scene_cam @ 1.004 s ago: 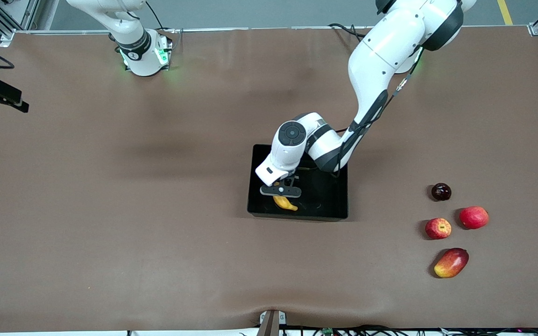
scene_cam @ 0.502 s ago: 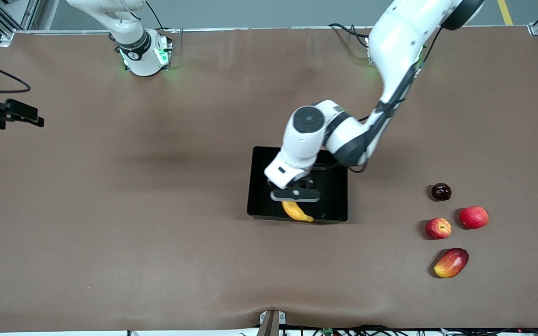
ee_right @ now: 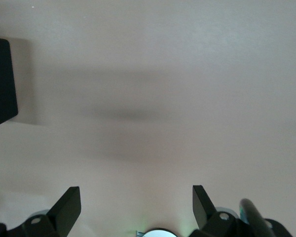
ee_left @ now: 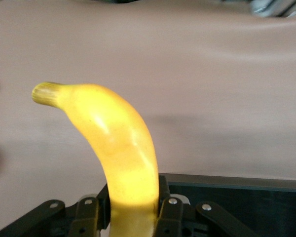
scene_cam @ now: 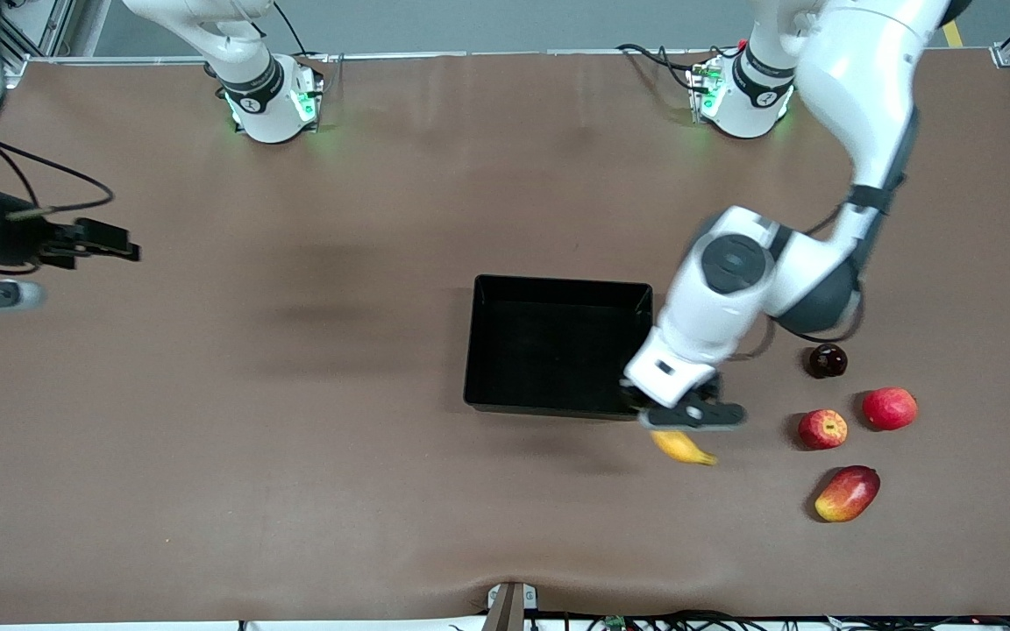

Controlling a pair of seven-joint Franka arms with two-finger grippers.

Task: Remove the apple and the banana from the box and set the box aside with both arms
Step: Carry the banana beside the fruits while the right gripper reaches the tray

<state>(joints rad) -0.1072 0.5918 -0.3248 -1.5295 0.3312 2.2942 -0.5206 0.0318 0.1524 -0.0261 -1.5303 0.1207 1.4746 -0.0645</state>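
Now left gripper (scene_cam: 690, 419) clenched on banana (scene_cam: 683, 446), over table (scene_cam: 295, 491) just off box (scene_cam: 558, 343) corner, toward left arm's end. Lower flat on bare table short of apple (scene_cam: 822, 428), then release. Right gripper (ee_right: 136, 203) spread, empty, coming down toward the box.

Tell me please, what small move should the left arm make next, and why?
Probably lower the banana onto bare table beside the apple and release. The left gripper is shut on it, already just outside the box, which looks empty.
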